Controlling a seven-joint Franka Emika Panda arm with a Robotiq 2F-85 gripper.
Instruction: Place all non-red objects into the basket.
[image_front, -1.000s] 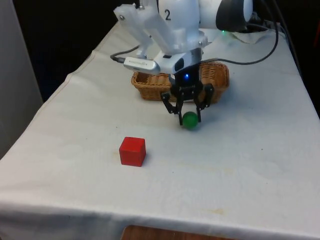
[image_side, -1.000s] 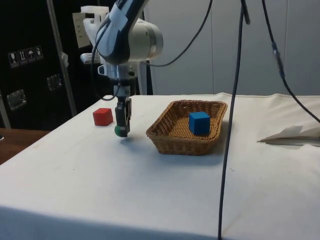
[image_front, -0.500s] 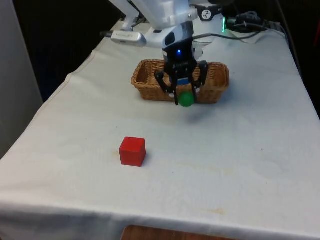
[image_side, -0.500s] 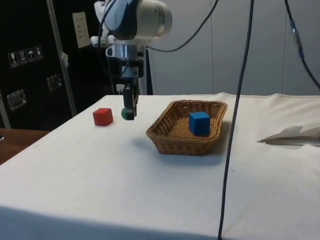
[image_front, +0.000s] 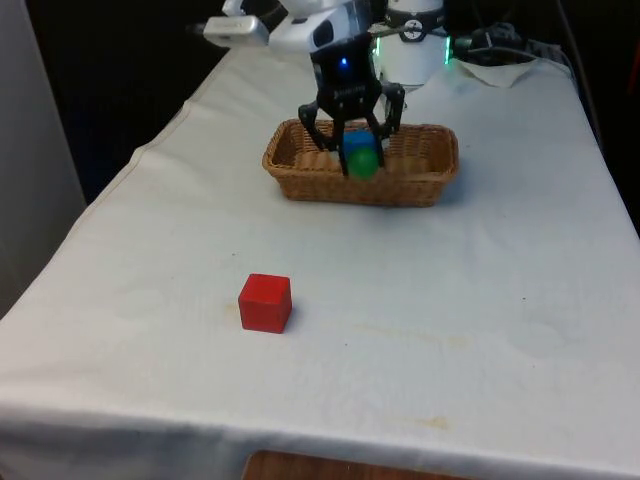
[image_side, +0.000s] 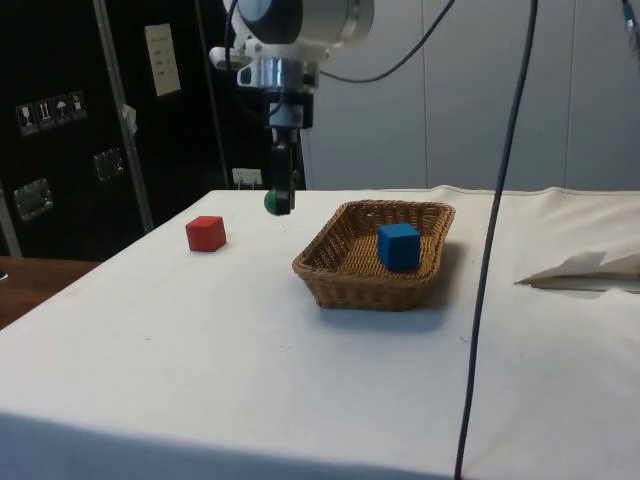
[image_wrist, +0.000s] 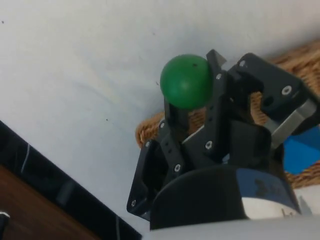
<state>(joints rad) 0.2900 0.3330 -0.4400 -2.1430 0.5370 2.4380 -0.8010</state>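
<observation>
The end effector (image_front: 350, 160) was clamped on the green ball (image_front: 360, 164), held in the air near the basket's (image_side: 330, 280) rim, on the side toward the red cube (image_front: 265, 302). A blue cube (image_side: 398, 245) lay in the basket beyond it. Released too early, the ball would likely strike the rim or the tabletop (image_front: 480, 290) and roll off.

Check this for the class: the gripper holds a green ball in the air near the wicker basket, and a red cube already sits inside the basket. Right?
One slip: the cube inside the wicker basket is blue, as the side view shows. The red cube sits on the cloth. The gripper does hold the green ball in the air.
</observation>
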